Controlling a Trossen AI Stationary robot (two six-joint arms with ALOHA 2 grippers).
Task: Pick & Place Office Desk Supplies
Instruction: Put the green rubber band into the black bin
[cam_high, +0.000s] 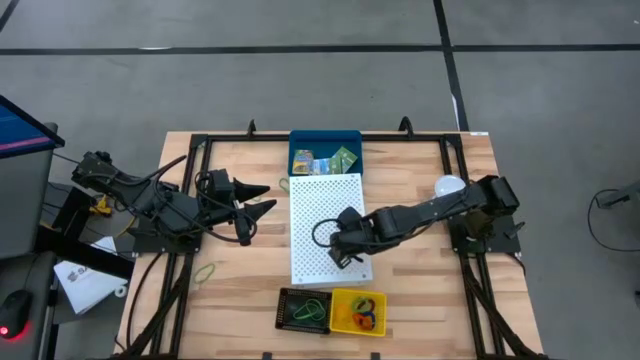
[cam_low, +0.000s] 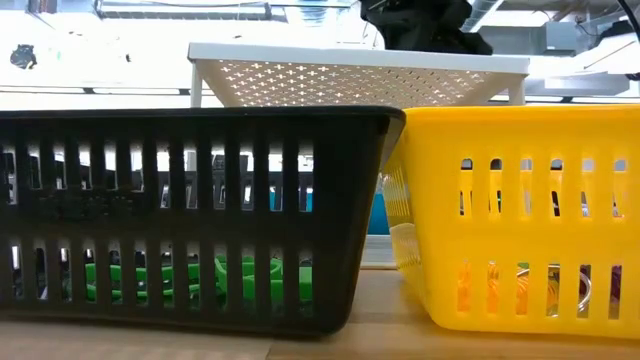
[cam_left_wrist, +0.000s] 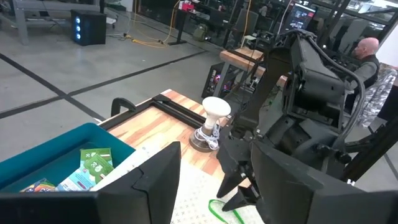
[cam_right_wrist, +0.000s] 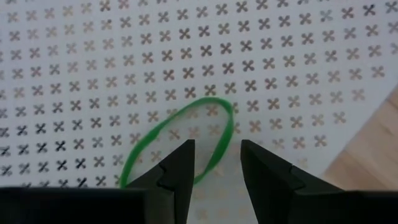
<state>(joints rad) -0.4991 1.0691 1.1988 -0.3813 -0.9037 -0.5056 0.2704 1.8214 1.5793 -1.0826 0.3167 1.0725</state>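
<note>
A green rubber band (cam_right_wrist: 186, 134) lies flat on the white perforated board (cam_high: 322, 205). My right gripper (cam_right_wrist: 214, 158) points steeply down over it, open. One finger stands over the inside of the loop, the other just outside it, and the band's near side (cam_right_wrist: 217, 152) runs through the gap. My left gripper (cam_high: 268, 197) hangs open and bare left of the board. Printed packets (cam_high: 325, 160) lie in a blue bin (cam_high: 325, 137). Another green band (cam_high: 205, 270) lies on the wood. My right gripper has its fingers on either side of the green band's near side (cam_right_wrist: 217, 152), coming from above. Whether the fingertips (cam_right_wrist: 183, 165) touch the band or the board, I cannot tell. The band lies slack and flat on the board.
A black basket (cam_high: 303, 310) with green bands and a yellow basket (cam_high: 358, 312) with coloured bands stand at the near edge. A white bulb-like object (cam_high: 448, 185) stands by the right arm's base. The board stands raised on legs (cam_low: 350, 60). A person sits beyond the table (cam_left_wrist: 367, 53).
</note>
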